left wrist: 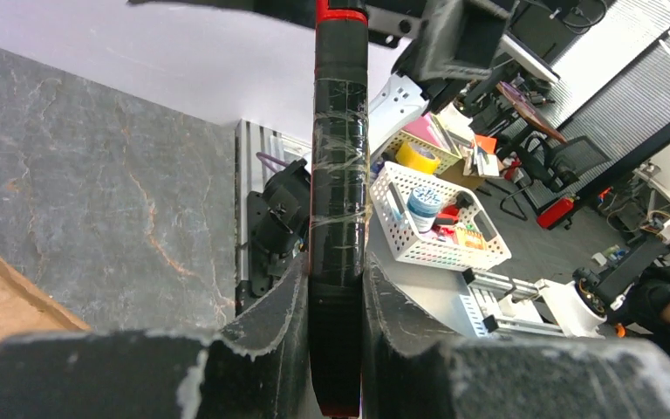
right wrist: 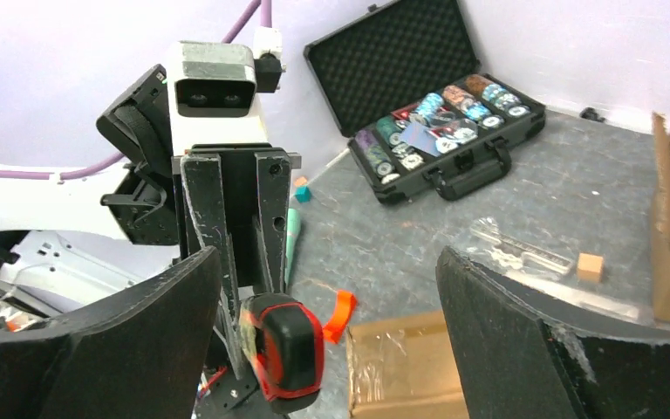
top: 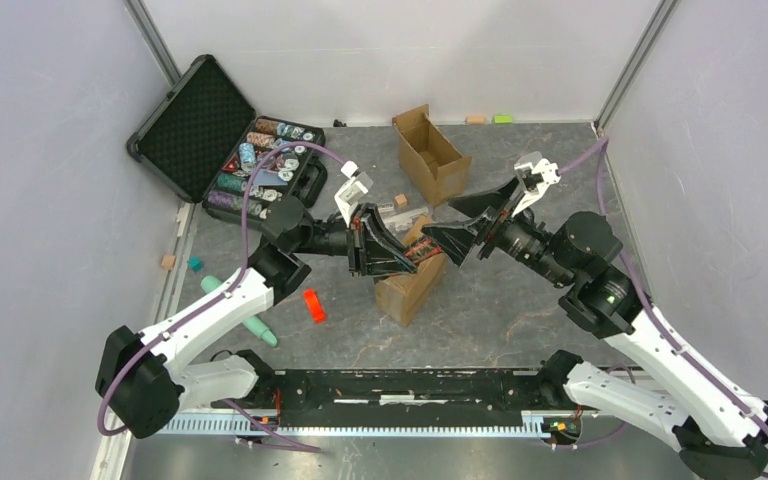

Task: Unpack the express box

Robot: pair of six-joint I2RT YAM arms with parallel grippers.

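The left gripper (top: 378,248) is closed tight on a black tool with red ends (left wrist: 340,175), wrapped in clear tape. It is probably a cutter, though no blade shows. The tool stands out from between the fingers (left wrist: 270,305).

Just below this gripper and a little to its right lies the express box (top: 410,285), flat on the table (top: 520,310), with shiny tape along its top seam. No label shows. It is likely light and stiff, with slick tape and walls that would dent under a hard squeeze. The best hold looks to be across its narrow sides near one end, leaving the seam clear.

The right gripper (top: 460,228) has its fingers spread wide, holding nothing. The box sits below it, slightly toward the left gripper.
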